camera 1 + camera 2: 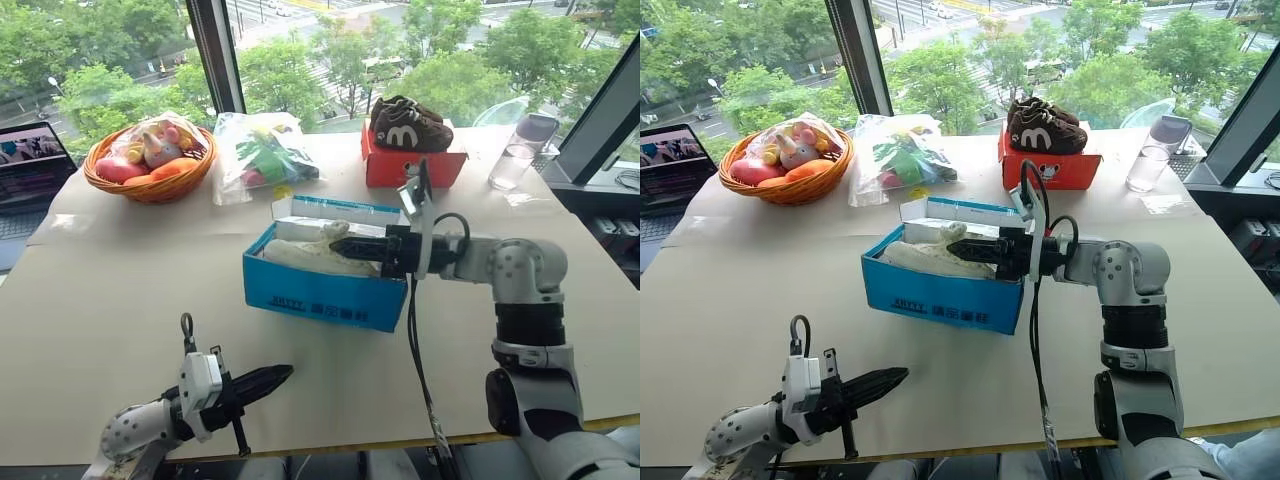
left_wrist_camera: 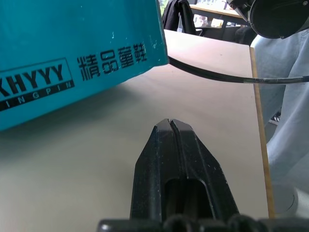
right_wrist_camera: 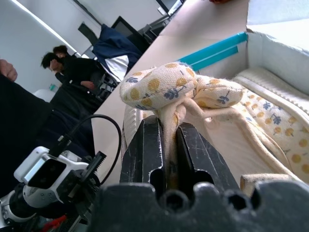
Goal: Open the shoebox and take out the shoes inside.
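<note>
Right gripper (image 1: pixel 345 245) pinching thin fabric edge of cream-white patterned shoes (image 1: pixel 305 255) inside open bright blue cardboard shoebox (image 1: pixel 325 295) mid-table, left gripper (image 1: pixel 275 377) idling shut near table edge; risking slip-out, or dragging box.

The blue shoebox (image 1: pixel 310 290) stands open mid-table, lid folded back; a cream shoe (image 1: pixel 305 255) lies inside, its patterned bow pinched up.

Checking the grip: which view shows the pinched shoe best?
Right wrist view: the right end effector is shut on the shoe, its lining visible. Both eye views show the shoe from afar, in the shoebox.
</note>
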Tool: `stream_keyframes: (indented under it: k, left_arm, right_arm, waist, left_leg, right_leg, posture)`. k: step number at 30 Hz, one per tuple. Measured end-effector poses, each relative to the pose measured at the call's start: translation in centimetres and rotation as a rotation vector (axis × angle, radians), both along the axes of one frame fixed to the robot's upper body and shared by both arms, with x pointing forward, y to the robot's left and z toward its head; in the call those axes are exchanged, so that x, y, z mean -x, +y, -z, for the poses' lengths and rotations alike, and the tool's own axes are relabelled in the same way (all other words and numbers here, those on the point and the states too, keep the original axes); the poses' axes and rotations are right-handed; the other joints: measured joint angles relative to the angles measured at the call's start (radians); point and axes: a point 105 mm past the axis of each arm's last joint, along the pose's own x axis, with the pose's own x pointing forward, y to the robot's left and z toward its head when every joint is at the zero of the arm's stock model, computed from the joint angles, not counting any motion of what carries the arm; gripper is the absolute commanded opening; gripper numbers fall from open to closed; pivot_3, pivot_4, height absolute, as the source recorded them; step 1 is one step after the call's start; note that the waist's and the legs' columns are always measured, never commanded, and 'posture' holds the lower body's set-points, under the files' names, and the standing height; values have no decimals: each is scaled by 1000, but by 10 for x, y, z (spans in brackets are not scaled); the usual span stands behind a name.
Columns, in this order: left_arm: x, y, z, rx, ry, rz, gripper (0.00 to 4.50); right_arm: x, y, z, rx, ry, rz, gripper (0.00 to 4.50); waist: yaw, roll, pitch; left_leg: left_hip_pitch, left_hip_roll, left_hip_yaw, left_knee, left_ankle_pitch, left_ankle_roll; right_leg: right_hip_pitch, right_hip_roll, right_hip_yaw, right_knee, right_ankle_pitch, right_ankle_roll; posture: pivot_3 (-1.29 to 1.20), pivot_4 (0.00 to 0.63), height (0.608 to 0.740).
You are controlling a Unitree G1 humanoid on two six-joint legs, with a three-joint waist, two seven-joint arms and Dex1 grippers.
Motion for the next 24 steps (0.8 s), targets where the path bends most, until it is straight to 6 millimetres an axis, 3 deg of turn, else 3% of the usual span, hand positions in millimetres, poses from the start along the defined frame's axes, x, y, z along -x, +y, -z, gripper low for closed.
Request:
stream_keyframes:
  k: [9, 12, 14, 17, 21, 24]
  left_arm:
    - [0, 1, 0, -13, -1, 2, 0]
    - [0, 1, 1, -16, 1, -1, 0]
    - [-1, 1, 0, -18, -2, -3, 0]
    - [-1, 2, 1, -24, -1, -3, 0]
    - [-1, 2, 2, -39, 1, -4, 0]
    - [-1, 3, 3, -43, 2, -5, 0]
  right_arm:
    - [-2, 0, 11, 112, -87, 41, 369]
    - [-5, 1, 28, 236, -165, 72, 369]
    - [-2, 7, 28, 243, -181, 51, 369]
    - [3, 0, 35, 378, -264, 30, 369]
    - [13, -12, 24, 431, -313, -11, 369]
    - [24, -26, 1, 517, -441, -47, 369]
  waist:
    - [1, 0, 0]
    - [2, 0, 0]
    - [0, 0, 0]
    - [5, 0, 0]
    - [13, 0, 0]
    - [18, 0, 0]
  left_leg:
    - [0, 0, 0, 0, 0, 0]
    - [0, 0, 0, 0, 0, 0]
    - [1, 0, 0, 1, 0, 0]
    - [1, 0, 0, 1, 0, 0]
    - [-1, 0, 0, 1, 0, 0]
    - [-2, 0, 0, 1, 0, 0]
  right_leg:
    - [0, 0, 0, 0, 0, 0]
    - [1, 0, 0, 0, -3, 5]
    - [1, 0, 1, 1, -3, 5]
    - [1, 0, 1, 1, -3, 6]
    - [0, 0, 1, 0, -3, 6]
    - [-1, 0, 0, -1, -3, 6]
  posture:
    - [0, 150, 740]
    - [0, 150, 740]
    - [0, 150, 740]
    - [0, 150, 740]
    - [0, 150, 740]
    - [0, 150, 740]
